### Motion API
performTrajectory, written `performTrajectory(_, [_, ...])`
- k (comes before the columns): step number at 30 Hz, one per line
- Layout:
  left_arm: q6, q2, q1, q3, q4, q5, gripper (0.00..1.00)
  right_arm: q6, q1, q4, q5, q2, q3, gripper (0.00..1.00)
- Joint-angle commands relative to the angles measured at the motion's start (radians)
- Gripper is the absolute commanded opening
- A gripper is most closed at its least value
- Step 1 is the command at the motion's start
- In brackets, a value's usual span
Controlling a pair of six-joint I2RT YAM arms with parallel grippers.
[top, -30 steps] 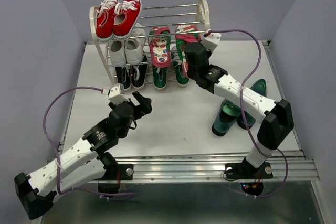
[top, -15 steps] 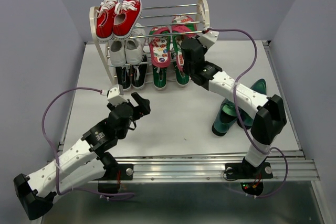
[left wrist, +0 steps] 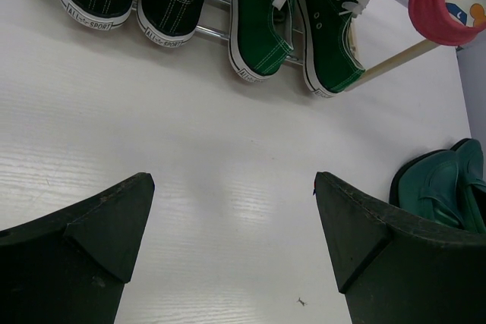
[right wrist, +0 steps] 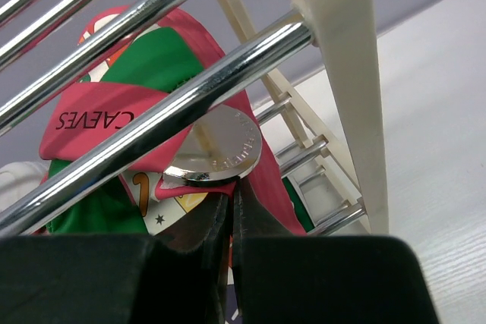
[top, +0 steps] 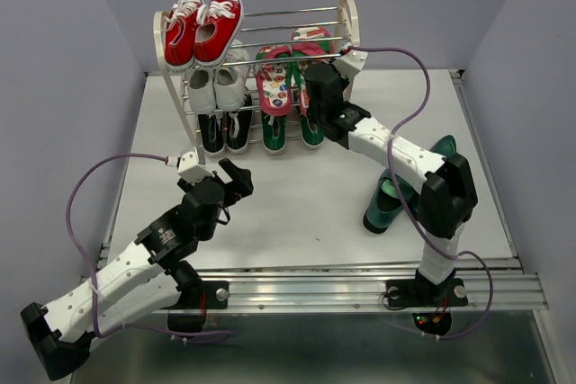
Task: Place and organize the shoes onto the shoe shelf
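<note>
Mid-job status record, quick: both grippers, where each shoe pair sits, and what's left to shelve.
left gripper: open, empty, above the table, facing the shoe shelf
right gripper: shut on the right flip-flop at the shelf's middle tier
other flip-flop: middle tier, just to its left
green sneakers: bottom tier, right half
green heels: on the table, right side, off the shelf
left to shelve: the heels, by the look of it

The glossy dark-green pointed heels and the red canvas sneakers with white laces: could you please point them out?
Glossy dark-green pointed heels [top: 383, 208], top external view, on the nearer shoe's upper.
Red canvas sneakers with white laces [top: 217, 35], top external view, on the right-hand shoe's red upper.
</note>
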Motion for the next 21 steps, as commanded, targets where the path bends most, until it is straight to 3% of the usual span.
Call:
performTrajectory(1, [-0.002, -0.007, 0.001, 0.007, 0.025, -0.046, 0.99, 0.017, -0.017, 0.159, 0.052, -0.005, 0.080, 0.01])
performTrajectory(16, [0.038, 0.072, 0.003, 0.023, 0.085, -0.023, 0.99, 0.002, -0.026, 0.220, 0.072, 0.073, 0.110, 0.01])
performTrajectory(18, [0.040, 0.075, 0.003, 0.026, 0.082, -0.023, 0.99, 0.008, -0.026, 0.220, 0.076, 0.078, 0.110, 0.06])
performTrajectory(19, [0.040, 0.075, 0.003, 0.026, 0.079, -0.023, 0.99, 0.011, -0.026, 0.222, 0.076, 0.081, 0.107, 0.19])
performTrajectory(20, [0.040, 0.075, 0.003, 0.026, 0.079, -0.023, 0.99, 0.014, -0.026, 0.222, 0.075, 0.079, 0.104, 0.24])
performTrajectory(21, [0.040, 0.075, 0.003, 0.026, 0.077, -0.023, 0.99, 0.016, -0.026, 0.222, 0.070, 0.078, 0.101, 0.38])
